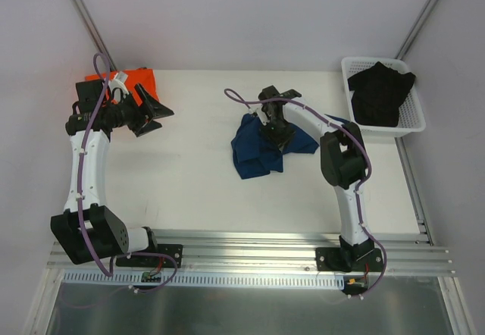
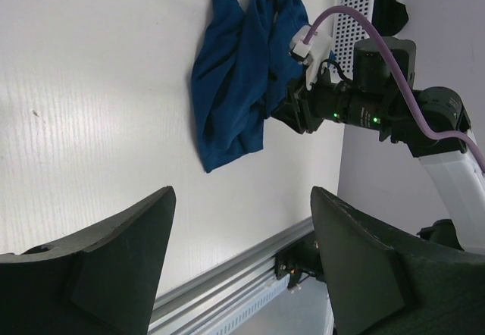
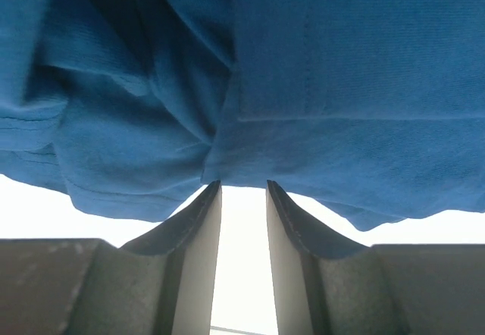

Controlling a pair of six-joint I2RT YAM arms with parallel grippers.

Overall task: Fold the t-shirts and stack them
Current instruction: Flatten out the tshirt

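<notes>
Right gripper (image 3: 242, 187): jaws narrow, tips at the edge of the crumpled navy t-shirt (image 3: 303, 85), just left of the basket (image 1: 390, 129) (whether it grips cannot be told). Pinching 2 layers may lift a bunch. Left gripper (image 2: 242, 192) wide, empty; orange t-shirt (image 1: 144, 77) far left of the basket.

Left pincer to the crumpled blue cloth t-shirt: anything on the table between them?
Nothing. Only bare white tabletop lies between the left pincer and the crumpled blue cloth t-shirt. The top external view shows it; the left wrist view agrees.

Bright even light, soft shadows, sharp focus.
</notes>
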